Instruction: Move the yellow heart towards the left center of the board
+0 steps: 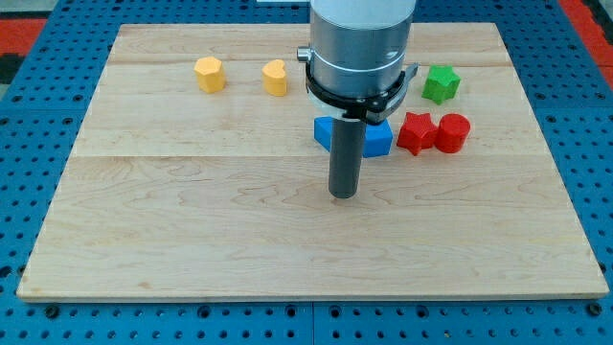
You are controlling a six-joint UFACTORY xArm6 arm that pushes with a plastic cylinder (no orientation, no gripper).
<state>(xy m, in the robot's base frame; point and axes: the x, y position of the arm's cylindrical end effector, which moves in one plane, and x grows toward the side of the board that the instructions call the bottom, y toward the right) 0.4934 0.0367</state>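
Note:
The yellow heart [276, 78] sits near the view's top, left of centre, on the wooden board [192, 220]. A yellow hexagon-like block [209, 74] lies to its left. My tip [343, 195] rests on the board near the centre, below and to the right of the yellow heart, well apart from it. The rod partly hides a blue block [376, 137] just behind it.
A red star-like block [416, 132] and a red cylinder [452, 132] sit side by side right of the blue block. A green star-like block [441, 84] is above them. The arm's grey body [360, 43] hangs over the board's top centre.

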